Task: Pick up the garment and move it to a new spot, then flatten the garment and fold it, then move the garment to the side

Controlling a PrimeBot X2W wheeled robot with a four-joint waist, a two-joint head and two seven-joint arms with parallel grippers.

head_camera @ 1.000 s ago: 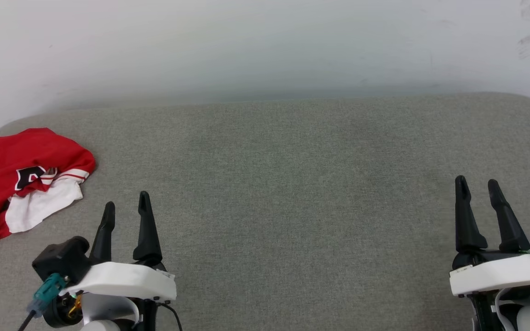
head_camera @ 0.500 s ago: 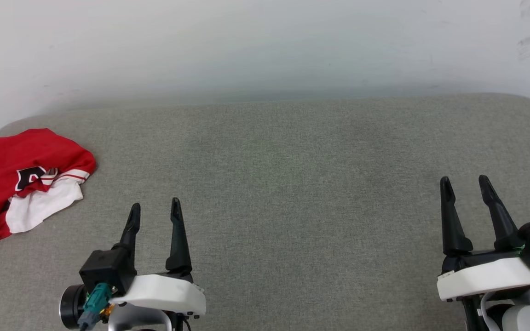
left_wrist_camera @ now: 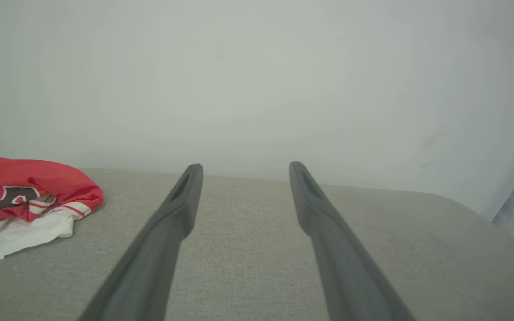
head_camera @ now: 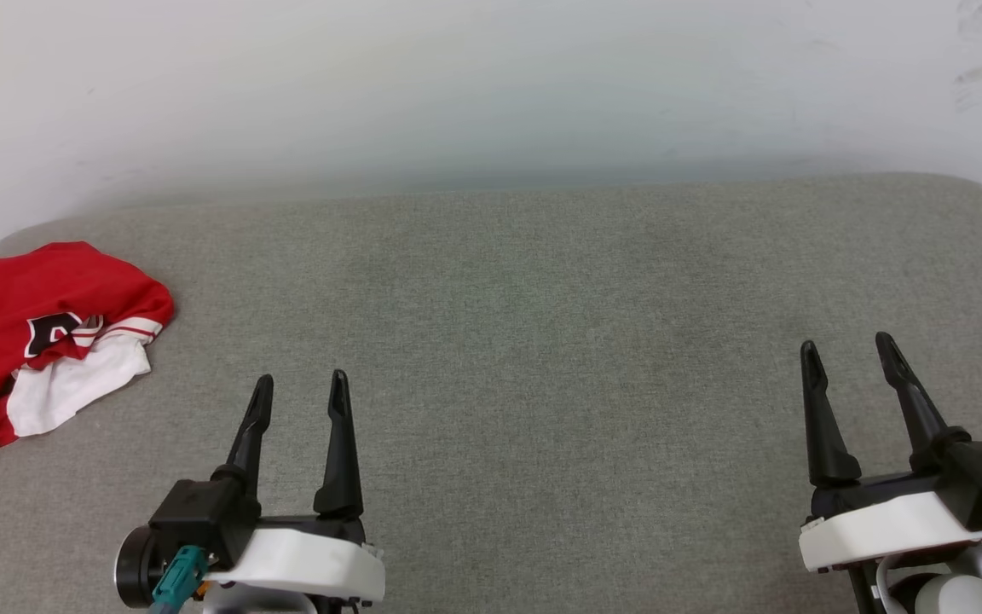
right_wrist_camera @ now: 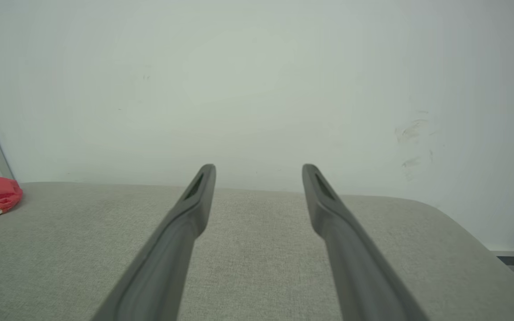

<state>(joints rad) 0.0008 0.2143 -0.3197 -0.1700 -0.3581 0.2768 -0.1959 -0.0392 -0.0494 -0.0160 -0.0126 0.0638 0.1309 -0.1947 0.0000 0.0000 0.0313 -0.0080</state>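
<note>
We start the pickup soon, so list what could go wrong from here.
1. The garment lies crumpled near the left edge of the grey surface; a nudge might push it off.
2. Layers overlap, so the open left gripper may pinch only the white sleeve.
3. The open right gripper sits far away, likely unable to help.

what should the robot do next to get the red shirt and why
Probably swing the left hand left toward the garment. It lies crumpled at the left edge of the grey surface, untouched, and that open, empty hand is nearer; the right hand is far across.
</note>
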